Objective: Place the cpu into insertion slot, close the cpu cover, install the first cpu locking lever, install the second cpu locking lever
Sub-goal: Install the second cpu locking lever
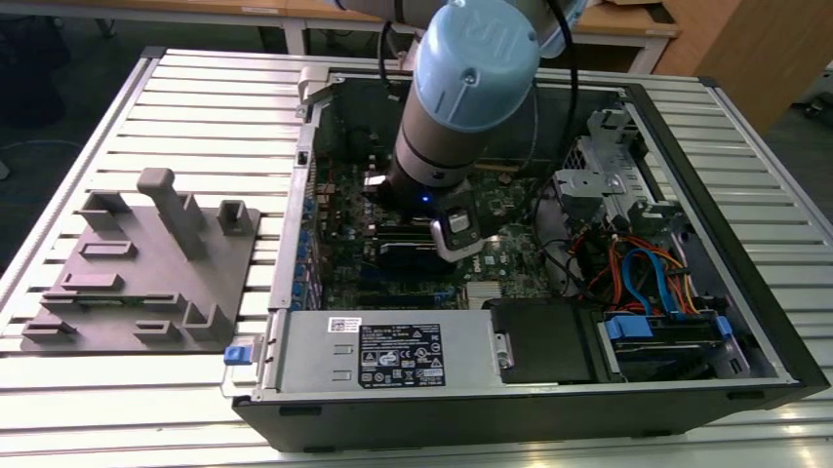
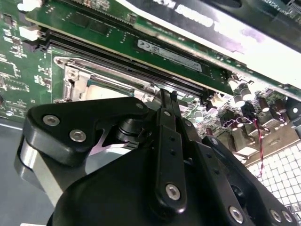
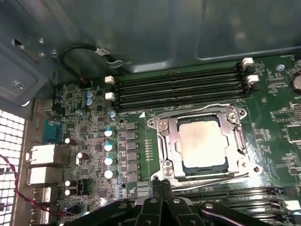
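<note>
The cpu (image 3: 201, 143), a dull silver square, sits in the insertion slot on the green motherboard (image 3: 84, 127). The slot itself is hidden beneath it. The cpu cover (image 3: 170, 141), a silvery frame, lies flat around the chip. A thin lever rod (image 3: 188, 111) runs along one side of the frame and another lever rod (image 3: 221, 175) along the opposite side. I cannot tell whether either is latched. My gripper (image 3: 162, 184) hovers at the socket's edge, beside that second rod. Its black fingers (image 2: 167, 101) are pressed together, shut, with nothing visible between them. The cover's corner (image 2: 70, 77) lies just beyond them.
The arm (image 1: 456, 97) reaches down into an open computer case (image 1: 390, 409). Long black memory slots (image 3: 178, 87) flank the socket. A power supply (image 1: 390, 356), drive bays and coloured cables (image 1: 638, 278) crowd the case. A grey fixture plate (image 1: 143, 263) lies at the exterior view's left.
</note>
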Robot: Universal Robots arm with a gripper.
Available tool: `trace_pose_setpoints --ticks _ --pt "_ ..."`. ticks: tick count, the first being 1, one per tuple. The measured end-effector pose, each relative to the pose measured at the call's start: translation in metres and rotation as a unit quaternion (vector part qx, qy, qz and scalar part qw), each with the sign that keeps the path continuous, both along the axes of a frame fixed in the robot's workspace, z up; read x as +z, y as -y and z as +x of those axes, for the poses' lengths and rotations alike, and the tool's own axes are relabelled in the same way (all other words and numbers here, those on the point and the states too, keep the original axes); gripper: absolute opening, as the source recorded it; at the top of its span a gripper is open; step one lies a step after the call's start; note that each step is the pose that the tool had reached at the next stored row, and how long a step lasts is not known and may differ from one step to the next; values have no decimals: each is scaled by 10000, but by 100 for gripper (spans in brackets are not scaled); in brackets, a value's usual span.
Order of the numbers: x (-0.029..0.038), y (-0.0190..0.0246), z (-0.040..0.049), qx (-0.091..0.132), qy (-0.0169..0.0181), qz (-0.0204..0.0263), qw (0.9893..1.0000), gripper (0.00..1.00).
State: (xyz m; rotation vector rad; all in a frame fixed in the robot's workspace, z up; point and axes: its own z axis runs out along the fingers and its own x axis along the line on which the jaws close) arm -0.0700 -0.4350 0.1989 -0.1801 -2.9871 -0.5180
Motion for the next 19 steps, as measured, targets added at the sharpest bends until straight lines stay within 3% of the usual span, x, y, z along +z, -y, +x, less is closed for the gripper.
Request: trace_pose_setpoints --ticks 8,19 --pt "-57 -1 -6 0 1 135 9999 10" --pt "-104 0 -6 0 0 207 9998 10"
